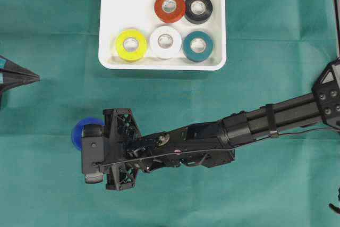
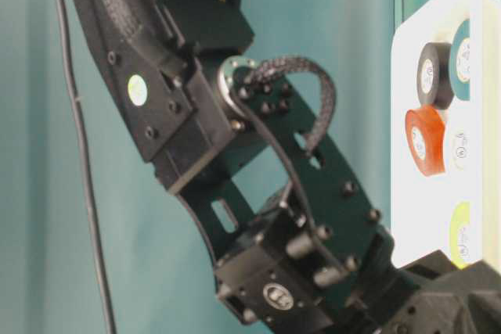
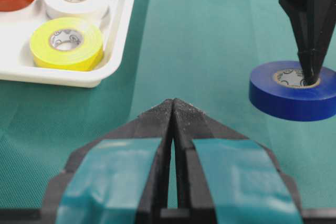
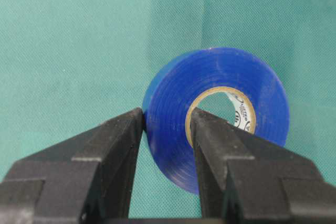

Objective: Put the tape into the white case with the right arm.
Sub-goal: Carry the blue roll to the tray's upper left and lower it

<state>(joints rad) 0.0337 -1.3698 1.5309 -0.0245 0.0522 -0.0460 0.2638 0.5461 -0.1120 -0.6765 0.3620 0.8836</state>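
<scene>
**Blue roll gripped, carry to the case comes next**

Seen from the right wrist camera, the right gripper [image 4: 167,129] is clamped on the wall of the blue tape [image 4: 216,116]: one finger sits inside the cardboard core, the other presses the outer face, with no gap on either side. The left wrist view shows the same grip from the side, the black fingers coming down into the hole of the roll, which looks slightly tipped and may be just off the green cloth [image 3: 210,35]; I cannot tell for certain. The left gripper [image 3: 172,109] is parked high at the left of the table, its cyan-banded jaws pressed together on nothing.

From overhead, the roll peeks out from under the right arm [image 1: 276,118], well apart from the white case [image 1: 109,25] at the far side. The case holds five rolls: yellow, white and teal in the near row, red and black behind.

The grasp step looks finished. The next move calls for lifting clear of the rim, then carrying toward the bare far-left corner of the case.
</scene>
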